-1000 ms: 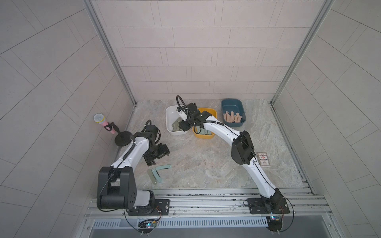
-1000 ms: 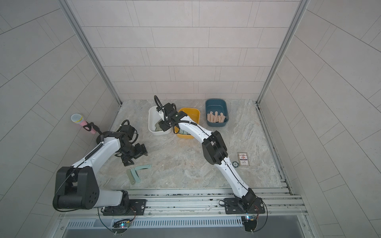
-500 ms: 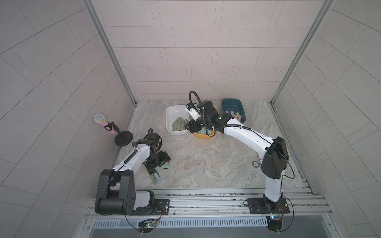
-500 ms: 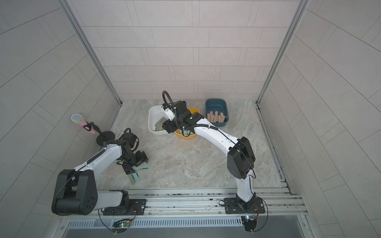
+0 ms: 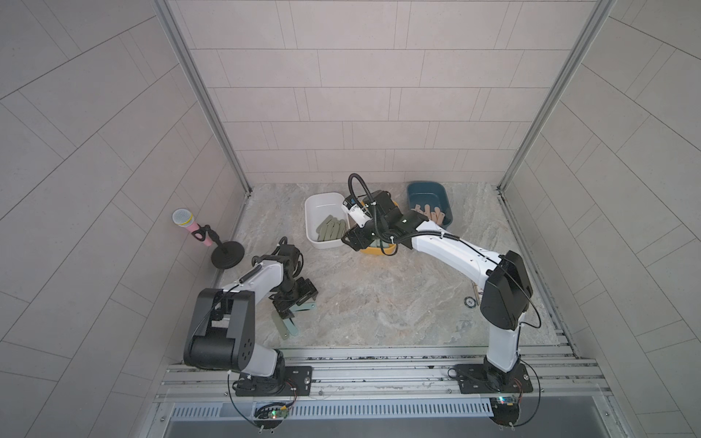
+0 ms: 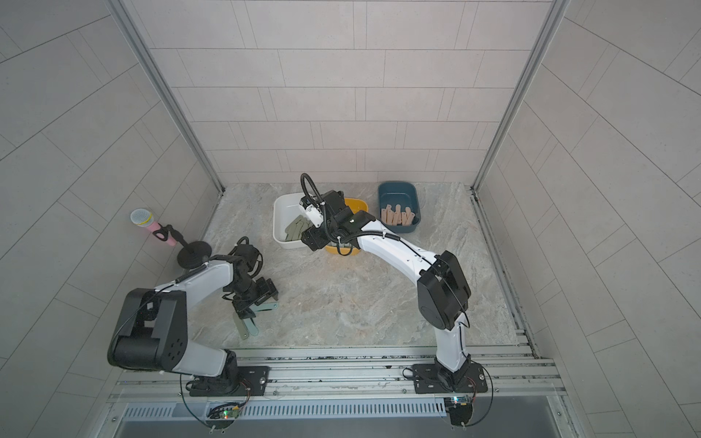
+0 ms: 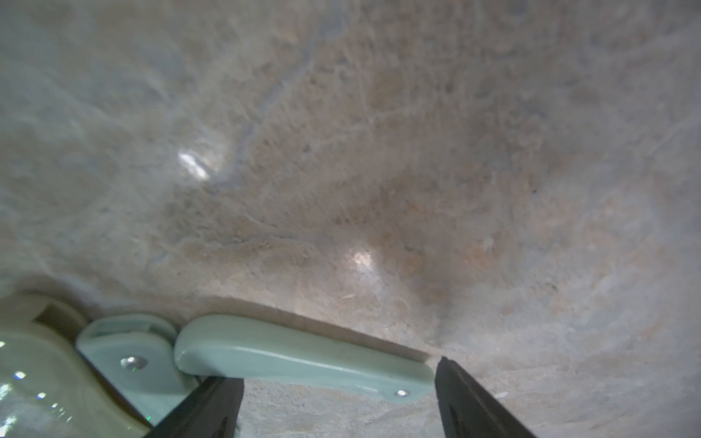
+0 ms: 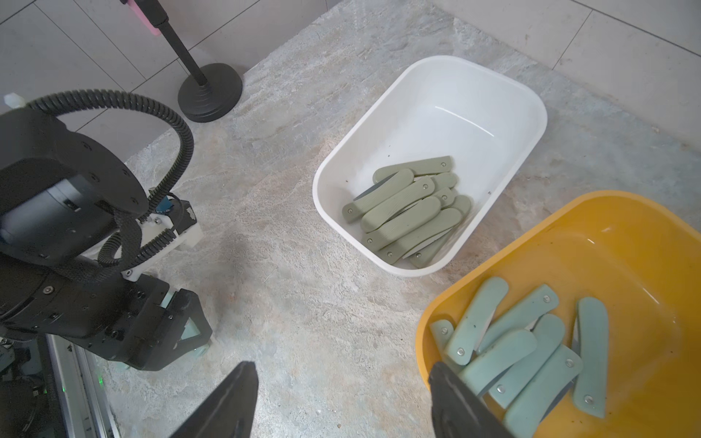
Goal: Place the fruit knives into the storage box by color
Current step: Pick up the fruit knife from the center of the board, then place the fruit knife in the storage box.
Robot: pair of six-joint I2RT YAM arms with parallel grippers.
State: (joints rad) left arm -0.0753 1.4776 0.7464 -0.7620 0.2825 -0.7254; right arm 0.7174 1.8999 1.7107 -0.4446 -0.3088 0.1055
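Note:
Three loose fruit knives lie near the front left: an olive one (image 5: pixel 280 329) and two teal ones (image 5: pixel 291 328) (image 5: pixel 305 307). My left gripper (image 5: pixel 294 303) is low over them, open. In the left wrist view a teal knife (image 7: pixel 303 356) lies flat on the floor across the gap of that gripper (image 7: pixel 335 383), held by neither finger. My right gripper (image 8: pixel 341 366) hangs open and empty above the floor, between the white box (image 8: pixel 428 64) of olive knives (image 8: pixel 406 212) and the yellow box (image 8: pixel 569 212) of teal knives (image 8: pixel 531 360). The blue box (image 5: pixel 428 187) holds peach knives (image 5: pixel 428 212).
A pink microphone on a black stand (image 5: pixel 205 233) is by the left wall. A small black disc (image 5: pixel 469 301) lies on the floor near the right arm's elbow. A metal rail (image 5: pixel 360 371) with both arm bases runs along the front edge.
My right gripper drew back from over the white box toward the yellow box and opened wider; its elbow swung right. My left gripper came down toward the front onto the loose knives.

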